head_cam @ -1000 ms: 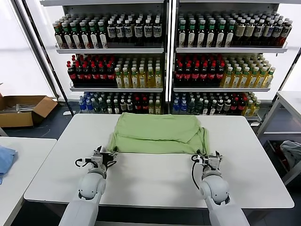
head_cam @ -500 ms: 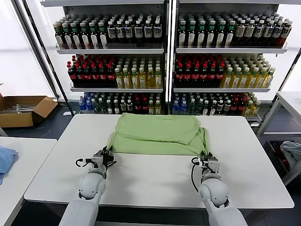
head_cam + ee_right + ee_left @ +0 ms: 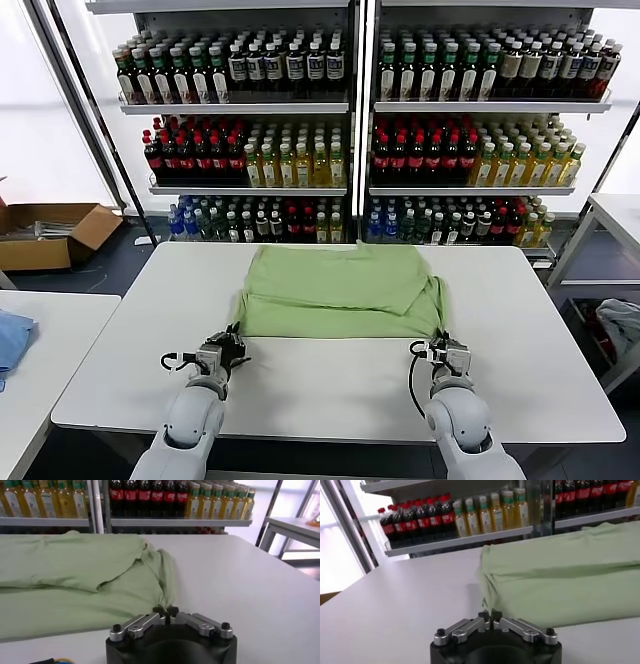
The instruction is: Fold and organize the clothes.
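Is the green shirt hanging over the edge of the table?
No, the green shirt lies wholly on the white table, with bare tabletop at its left, right and near sides.

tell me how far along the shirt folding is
Partly done. The light green shirt lies on the white table folded over once, an upper layer resting on a lower one. In hand: the left gripper and the right gripper are each shut on a near corner of it, low over the table. Left to do: further folds to make it compact, then setting it in place.

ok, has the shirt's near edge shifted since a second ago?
Yes. The polo shirt near edge has come toward the table's front edge, pulled by both pincers, left and right.
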Robot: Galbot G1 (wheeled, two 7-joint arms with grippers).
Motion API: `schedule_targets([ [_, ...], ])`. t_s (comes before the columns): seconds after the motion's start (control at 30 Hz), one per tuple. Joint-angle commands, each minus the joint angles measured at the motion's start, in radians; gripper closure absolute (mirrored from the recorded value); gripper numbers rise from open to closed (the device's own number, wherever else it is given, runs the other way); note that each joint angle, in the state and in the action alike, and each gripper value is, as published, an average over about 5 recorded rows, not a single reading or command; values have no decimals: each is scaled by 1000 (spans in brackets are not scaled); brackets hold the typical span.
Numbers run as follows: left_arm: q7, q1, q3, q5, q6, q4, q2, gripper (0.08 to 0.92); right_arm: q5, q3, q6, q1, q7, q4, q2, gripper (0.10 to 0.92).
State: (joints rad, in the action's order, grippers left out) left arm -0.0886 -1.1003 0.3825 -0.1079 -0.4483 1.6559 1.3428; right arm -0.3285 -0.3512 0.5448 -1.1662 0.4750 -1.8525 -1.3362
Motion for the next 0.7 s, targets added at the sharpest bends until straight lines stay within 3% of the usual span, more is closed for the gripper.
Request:
schedule_targets([
  [0.03, -17, -194, 16, -1, 0, 276, -5, 911, 9, -1, 2, -136, 13, -220, 1, 895],
  [0.37, -37, -414, 70, 1, 6, 452, -39, 911, 57, -22, 6, -422, 56, -421, 78, 895],
  [0.7, -38, -513, 64, 24, 14, 467, -26, 911, 62, -27, 8, -523, 101, -399, 102, 886],
])
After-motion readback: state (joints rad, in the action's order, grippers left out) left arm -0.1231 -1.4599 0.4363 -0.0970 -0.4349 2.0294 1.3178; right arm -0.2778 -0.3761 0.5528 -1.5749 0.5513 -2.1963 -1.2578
